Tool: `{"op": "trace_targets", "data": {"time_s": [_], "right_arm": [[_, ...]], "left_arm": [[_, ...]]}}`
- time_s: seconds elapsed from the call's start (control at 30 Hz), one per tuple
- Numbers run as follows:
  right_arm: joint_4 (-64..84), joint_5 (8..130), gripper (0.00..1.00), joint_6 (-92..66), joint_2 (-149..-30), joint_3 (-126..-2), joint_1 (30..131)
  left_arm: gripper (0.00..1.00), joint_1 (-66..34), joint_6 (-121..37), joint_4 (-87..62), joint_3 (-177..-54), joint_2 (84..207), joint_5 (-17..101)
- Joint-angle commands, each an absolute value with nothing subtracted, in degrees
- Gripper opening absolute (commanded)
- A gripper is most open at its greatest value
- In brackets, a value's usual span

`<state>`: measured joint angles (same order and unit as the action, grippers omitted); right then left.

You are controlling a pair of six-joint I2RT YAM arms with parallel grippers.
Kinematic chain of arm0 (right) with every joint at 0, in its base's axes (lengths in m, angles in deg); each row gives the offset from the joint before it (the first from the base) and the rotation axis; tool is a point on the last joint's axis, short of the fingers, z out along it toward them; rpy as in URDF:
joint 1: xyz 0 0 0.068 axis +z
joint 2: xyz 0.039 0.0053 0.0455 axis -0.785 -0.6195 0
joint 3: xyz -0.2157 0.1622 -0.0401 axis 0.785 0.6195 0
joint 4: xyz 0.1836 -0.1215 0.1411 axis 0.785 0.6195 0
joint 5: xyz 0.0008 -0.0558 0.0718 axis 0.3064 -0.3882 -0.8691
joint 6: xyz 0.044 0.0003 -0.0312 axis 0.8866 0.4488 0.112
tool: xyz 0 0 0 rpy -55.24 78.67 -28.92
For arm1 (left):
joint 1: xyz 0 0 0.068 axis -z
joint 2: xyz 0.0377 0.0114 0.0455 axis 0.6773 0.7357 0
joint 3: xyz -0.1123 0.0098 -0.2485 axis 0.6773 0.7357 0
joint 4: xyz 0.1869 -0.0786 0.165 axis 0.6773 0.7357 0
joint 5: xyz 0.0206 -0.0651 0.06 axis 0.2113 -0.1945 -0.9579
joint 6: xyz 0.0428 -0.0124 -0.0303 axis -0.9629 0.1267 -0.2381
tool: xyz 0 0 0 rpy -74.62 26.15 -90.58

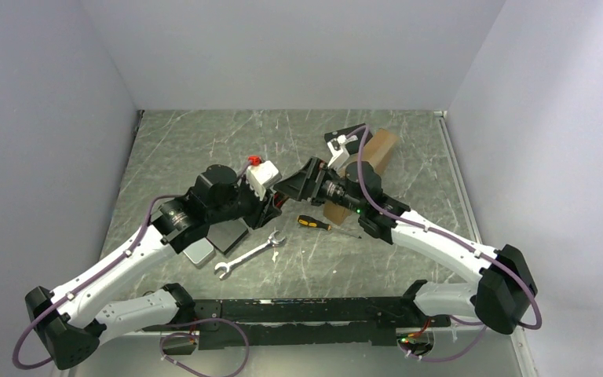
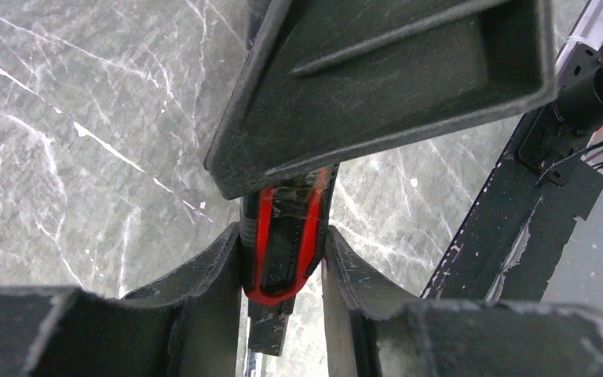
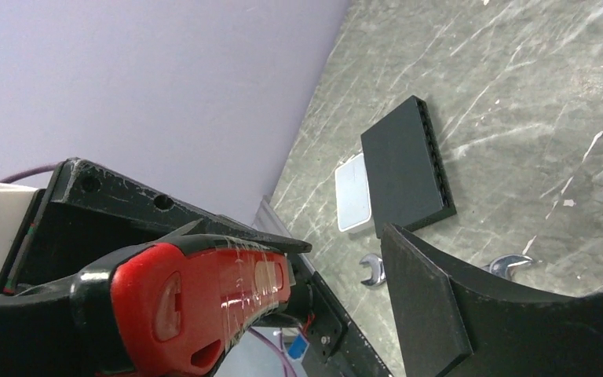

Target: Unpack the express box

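Observation:
The express box (image 1: 378,151), plain brown cardboard, stands at the back right, its near part hidden behind the right arm. A red and black utility knife (image 2: 286,239) hangs above the table's middle, and my left gripper (image 2: 283,263) is shut on its handle from both sides. In the right wrist view the knife (image 3: 204,302) lies along one finger of my right gripper (image 3: 345,283). That gripper is open, with a wide gap to its other finger (image 3: 432,306). From above, both grippers meet nose to nose, left gripper (image 1: 273,206), right gripper (image 1: 297,187).
A dark grey flat slab (image 1: 228,236) and a pale flat box (image 1: 199,251) lie under the left arm. A silver open-end wrench (image 1: 248,255) lies in front of them. A screwdriver (image 1: 319,224) with a black and orange handle lies by the right arm. Walls close in on three sides.

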<state>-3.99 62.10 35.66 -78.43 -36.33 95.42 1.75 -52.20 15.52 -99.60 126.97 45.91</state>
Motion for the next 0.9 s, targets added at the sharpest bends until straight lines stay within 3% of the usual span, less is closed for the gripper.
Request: {"op": "trace_targets", "data": {"time_s": [0.0, 0.17, 0.4, 0.47, 0.53, 0.67, 0.73, 0.87], "right_arm": [[-6.8, 69.8, 0.83, 34.5, -78.2, -38.1, 97.9], [-7.3, 74.6, 0.78, 31.9, -77.1, -38.2, 100.4], [-8.9, 79.2, 0.49, 29.8, -75.1, -36.5, 101.9], [-9.0, 78.2, 0.28, 29.2, -75.5, -36.9, 101.9], [-8.2, 78.3, 0.03, 28.0, -75.6, -37.4, 101.9], [-1.0, 83.0, 0.00, 21.0, -73.1, -39.3, 101.7], [3.8, 86.9, 0.00, 15.0, -70.9, -41.0, 101.5], [12.8, 100.0, 0.00, 2.9, -64.9, -43.5, 101.0]], "left_arm": [[0.00, 1.6, -50.8, 11.3, -100.2, 126.2, 45.4], [0.00, 1.6, -50.8, 11.3, -100.2, 126.3, 45.3], [0.00, 1.6, -50.8, 11.1, -100.1, 126.5, 46.0], [0.00, 1.6, -50.8, 11.1, -100.2, 126.6, 46.2], [0.13, 1.6, -50.7, 11.4, -100.4, 126.8, 46.5], [0.86, 1.6, -49.6, 11.0, -100.3, 126.2, 46.9], [0.98, 1.4, -48.5, 10.1, -99.9, 125.3, 48.5], [0.99, 0.0, -45.7, 6.2, -98.6, 123.7, 51.8]]}}
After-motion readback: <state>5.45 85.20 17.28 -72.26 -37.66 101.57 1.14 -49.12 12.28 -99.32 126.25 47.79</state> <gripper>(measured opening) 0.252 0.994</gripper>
